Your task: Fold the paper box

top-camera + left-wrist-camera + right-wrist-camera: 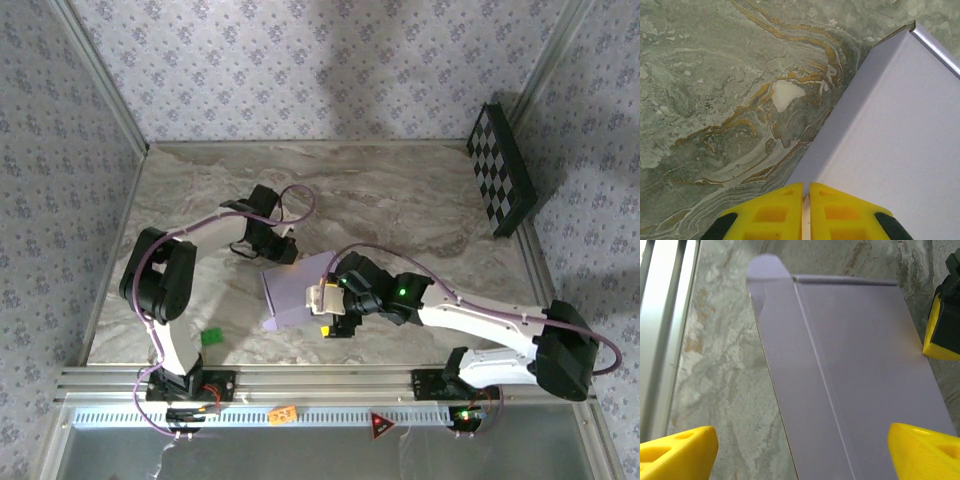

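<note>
The paper box lies lavender side up on the marble table, a flat sheet with a crease and a rounded flap. My left gripper is at its far edge. In the left wrist view the yellow fingers are shut on a thin cream edge of the box. My right gripper hovers at the box's right side. In the right wrist view it is open, its fingertips spread wide over the lavender panel, holding nothing.
A black-and-white checkerboard panel leans at the back right wall. A small green object lies near the left arm's base. An aluminium rail runs along the near table edge, close beside the box.
</note>
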Available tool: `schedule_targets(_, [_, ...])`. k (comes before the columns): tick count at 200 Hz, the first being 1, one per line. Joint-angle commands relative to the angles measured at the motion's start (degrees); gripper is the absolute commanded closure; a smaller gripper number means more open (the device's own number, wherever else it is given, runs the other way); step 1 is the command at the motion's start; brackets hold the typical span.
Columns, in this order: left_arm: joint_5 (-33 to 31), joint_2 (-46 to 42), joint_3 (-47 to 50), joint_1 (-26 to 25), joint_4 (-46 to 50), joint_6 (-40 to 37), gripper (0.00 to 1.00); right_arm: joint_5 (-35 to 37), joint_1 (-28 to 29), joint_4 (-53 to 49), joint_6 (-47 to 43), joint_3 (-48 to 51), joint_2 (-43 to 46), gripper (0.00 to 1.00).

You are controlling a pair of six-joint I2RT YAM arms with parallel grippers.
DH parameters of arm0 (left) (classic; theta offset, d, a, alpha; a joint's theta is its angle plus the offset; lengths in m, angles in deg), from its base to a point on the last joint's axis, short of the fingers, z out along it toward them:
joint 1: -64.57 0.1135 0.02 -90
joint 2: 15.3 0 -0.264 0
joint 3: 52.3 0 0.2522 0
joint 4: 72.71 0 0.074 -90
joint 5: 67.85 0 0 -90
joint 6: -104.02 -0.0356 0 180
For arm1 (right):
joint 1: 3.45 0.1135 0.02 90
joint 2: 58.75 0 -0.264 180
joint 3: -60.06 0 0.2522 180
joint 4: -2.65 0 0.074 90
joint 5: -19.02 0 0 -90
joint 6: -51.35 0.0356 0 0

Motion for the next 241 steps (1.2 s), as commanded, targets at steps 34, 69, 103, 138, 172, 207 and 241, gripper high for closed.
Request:
schedule_targets(34, [-4.12,3.15,-1.64,0.16,3.44,-1.22,0.89,6.34,0.32,-1.3,-11.92,-3.9,-3.74,0.11])
schedule_targets(69, [-3.7,3.07,-2.32,0.12,3.92,-1.57,0.89,8.82,-0.42,-1.04,-16.57,-7.4,-6.46,0.14])
schedule_targets(103, [-3.59,3.46,-2.77,0.03,4.38,-1.89,0.89,5.92,-2.69,-3.96,-21.22,-12.36,-9.84,0.21])
schedule_targets(138, [-3.39,3.77,-3.05,0.01,4.8,-2.15,0.89,4.57,-4.19,-7.04,-24.99,-16.53,-13.35,0.3])
schedule_targets(172, [-3.26,3.97,-3.38,0.05,5.19,-2.47,0.89,3.5,-5.35,-8.62,-27.52,-19.48,-15.65,0.39])
schedule_targets(207, [-3.32,3.86,-3.62,-0.06,5.25,-2.81,0.88,2.62,-6.28,-9.81,-29.6,-21.2,-17.11,0.45])
schedule_targets(241, [-3.19,3.72,-3.94,0.01,5.09,-2.95,0.88,1.62,-7.12,-10.37,-30.49,-21.88,-17.78,0.51])
